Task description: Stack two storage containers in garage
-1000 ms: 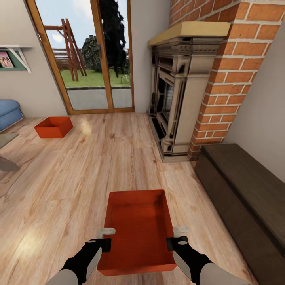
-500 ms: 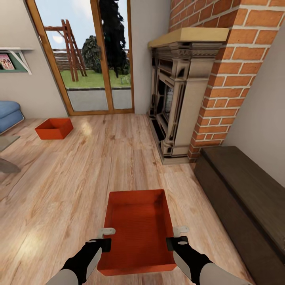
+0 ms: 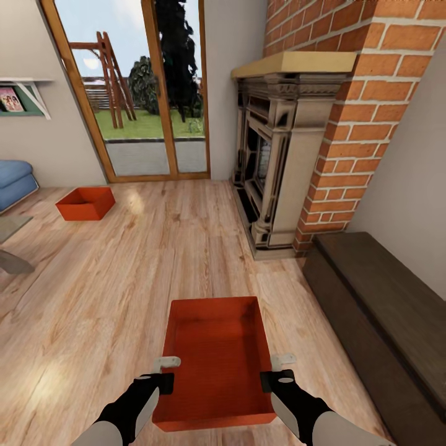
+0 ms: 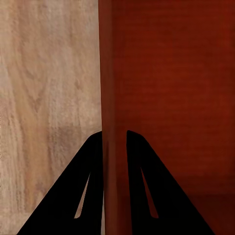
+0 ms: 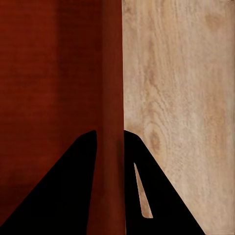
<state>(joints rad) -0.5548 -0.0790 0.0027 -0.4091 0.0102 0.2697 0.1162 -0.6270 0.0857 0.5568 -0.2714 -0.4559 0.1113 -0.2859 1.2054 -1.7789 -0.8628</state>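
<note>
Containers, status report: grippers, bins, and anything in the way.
Left gripper and right gripper each clamp a side wall of the near bin. Second bin on wood floor by sofa. Bench close right.

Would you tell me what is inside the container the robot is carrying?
Nothing: the held storage container shows only its bare ribbed bottom. The left gripper and right gripper clamp its side walls; the floor beneath it is covered.

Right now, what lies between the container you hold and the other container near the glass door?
In the head view, only bare wood-plank floor lies between the held container and the other container.
</note>
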